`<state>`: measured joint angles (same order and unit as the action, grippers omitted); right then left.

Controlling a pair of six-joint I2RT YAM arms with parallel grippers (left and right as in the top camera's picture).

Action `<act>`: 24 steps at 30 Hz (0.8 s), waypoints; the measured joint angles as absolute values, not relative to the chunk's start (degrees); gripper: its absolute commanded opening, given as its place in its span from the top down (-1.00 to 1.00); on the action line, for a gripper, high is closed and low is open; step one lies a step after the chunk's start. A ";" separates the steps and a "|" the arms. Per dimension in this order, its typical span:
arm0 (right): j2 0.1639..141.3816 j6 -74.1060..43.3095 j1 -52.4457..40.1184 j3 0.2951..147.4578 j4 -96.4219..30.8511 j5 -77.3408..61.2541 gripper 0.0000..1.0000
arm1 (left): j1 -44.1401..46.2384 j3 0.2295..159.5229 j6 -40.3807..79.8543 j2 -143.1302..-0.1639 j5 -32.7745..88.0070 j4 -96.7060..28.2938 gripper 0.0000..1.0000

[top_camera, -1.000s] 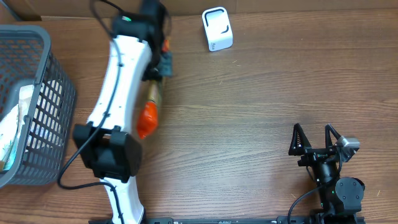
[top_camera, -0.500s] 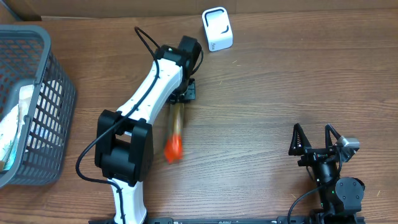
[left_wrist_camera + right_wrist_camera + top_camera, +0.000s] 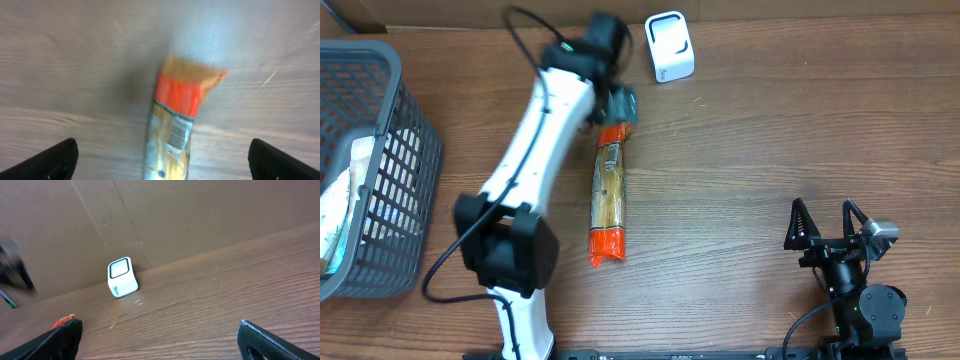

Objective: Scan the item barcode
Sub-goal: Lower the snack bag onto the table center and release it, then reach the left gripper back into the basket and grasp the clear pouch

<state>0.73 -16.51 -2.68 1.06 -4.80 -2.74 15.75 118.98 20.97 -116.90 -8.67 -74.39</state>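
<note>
Overhead view: where does your packet sit?

Your packet lies flat on the table. It is long and orange at both ends, and it runs from the far side toward the robot's base. Its far end is just beside the left gripper. The white scanner stands by the far edge, near that gripper but apart from the packet. The grey basket is well apart, at your left.

Does your left gripper have hold of it?

No. In the left wrist view the fingers are spread wide at the lower corners. The packet lies between them and touches neither. You can see a striped patch on the wrapper, but it is too blurred to call it a barcode.

And your right one?

Your right gripper rests near the base, well apart from the packet, with its fingers spread and nothing between them. Its wrist view shows the scanner against a brown cardboard wall.
</note>
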 measured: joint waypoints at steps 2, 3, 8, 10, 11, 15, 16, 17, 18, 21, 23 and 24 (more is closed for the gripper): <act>0.73 -16.51 -2.68 1.06 -4.78 -2.74 -1.00 | 12.80 127.28 20.10 -115.46 -8.60 -78.15 -0.99; 0.73 -16.51 -2.68 1.06 -4.78 -2.74 -1.00 | 11.00 131.31 19.44 -114.54 -8.60 -80.12 -0.99; 0.73 -16.49 -2.68 1.06 -4.78 -2.74 -1.00 | -1.52 145.86 18.04 -107.98 -8.73 -88.27 -1.00; 0.73 -16.49 -2.68 1.06 -4.80 -2.74 -1.00 | -8.32 147.79 18.26 -105.12 -8.82 -90.65 -0.99; 0.73 -16.49 -2.66 1.06 -4.78 -2.74 -1.00 | -12.23 148.18 18.48 -103.88 -8.82 -92.09 -0.99; 0.73 -16.49 -2.68 1.06 -4.80 -2.76 -1.00 | -27.03 148.40 19.55 -102.61 -8.49 -96.12 -0.99; 0.73 -16.51 -2.68 1.06 -4.78 -2.74 -1.00 | -30.20 148.05 19.55 -102.83 -8.19 -96.09 -0.99; 0.73 -16.51 -2.66 1.06 -4.78 -2.74 -1.00 | -33.04 147.48 19.55 -103.11 -7.84 -95.98 -0.99; 0.73 -16.49 -2.68 1.06 -4.78 -2.74 -1.00 | -35.79 146.65 19.53 -103.33 -7.27 -95.72 -0.99; 0.73 -16.53 -2.68 1.06 -4.78 -2.74 -1.00 | -41.63 143.37 19.16 -103.70 -5.76 -93.12 -0.99; 0.73 -16.49 -2.68 1.06 -4.78 -2.74 -1.00 | -44.14 140.05 17.61 -103.74 -5.10 -90.43 -0.99; 0.73 -16.51 -2.68 1.06 -4.78 -2.74 -1.00 | -44.73 138.50 16.49 -103.74 -4.93 -89.38 -0.99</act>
